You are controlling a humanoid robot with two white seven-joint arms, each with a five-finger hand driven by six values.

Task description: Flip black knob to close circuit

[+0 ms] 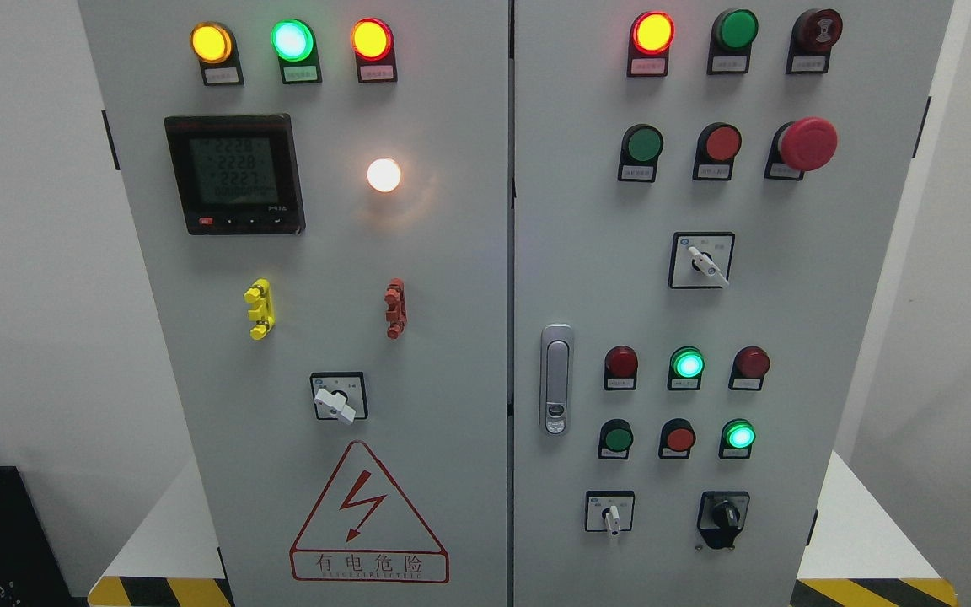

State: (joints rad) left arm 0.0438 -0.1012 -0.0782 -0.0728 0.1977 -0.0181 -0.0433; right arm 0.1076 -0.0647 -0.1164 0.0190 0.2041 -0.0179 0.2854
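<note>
Neither robot hand is in shot right now, so no telling if fingers are open or curled. Nearest the camera, low on the right door: the black knob [723, 514], a small rotary switch w/ a raised wing on a light base plate, bottom right of the panel. Looks like rigid plastic, prob. stiff w/ a click detent, so it should want a firm twist, not a push. Best hold is likely a pinch across the raised wing, thumb one side, finger the other; smooth surface could slip.

Just left of it, the white selector switch [612, 514], near enough to bump. Directly above, the lit green button [739, 435], w/ a red button [679, 438] beside it; an approach from below or the right looks cleaner. Door handle [556, 379] sits up and left, well apart.

Further up, another white selector [705, 263], then the red mushroom e-stop [806, 143], sticking out, well clear of the knob. Left door carries a warning sign [367, 518], digital meter [234, 174] & pilot lamps; nothing blocks the knob
</note>
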